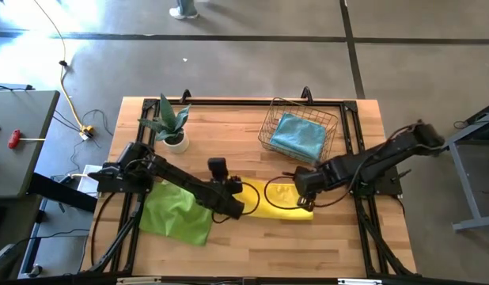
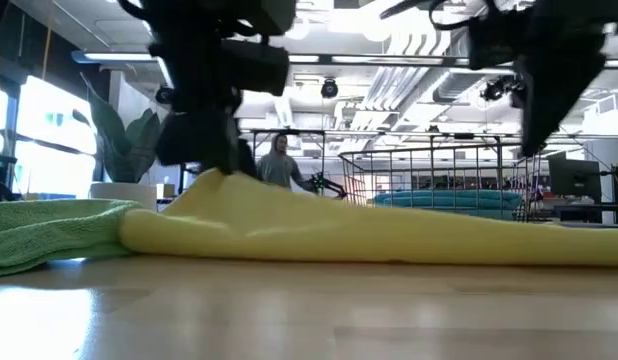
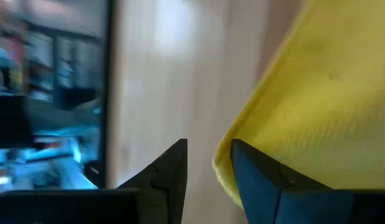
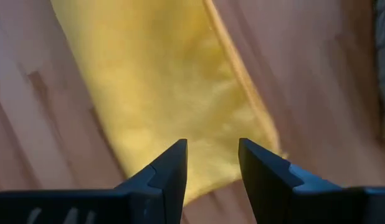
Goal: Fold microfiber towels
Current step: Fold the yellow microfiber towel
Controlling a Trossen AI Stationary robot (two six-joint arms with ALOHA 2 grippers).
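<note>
A yellow towel [image 1: 278,202] lies as a folded strip on the wooden table, between my two grippers. My left gripper [image 1: 243,207] stands open at its left end, where the cloth rises in a small peak [image 2: 217,180] under the fingers. In the left wrist view the towel's folded edge [image 3: 225,163] runs beside one finger. My right gripper [image 4: 211,143] is open and points down at the towel's right end from above, clear of the cloth [image 2: 537,140]. A lime green towel [image 1: 177,212] lies crumpled at the left, against the yellow one. My left gripper is open at the yellow towel's left end. One finger [image 3: 255,177] stands right at the folded edge, and I cannot tell whether it touches the cloth. The towel rests on the table.
A wire basket [image 1: 268,131] at the back right holds a teal towel [image 1: 300,136]. A potted plant [image 1: 172,127] stands at the back left. Bare wood lies along the table's near edge. A person [image 2: 279,160] shows far off in the room.
</note>
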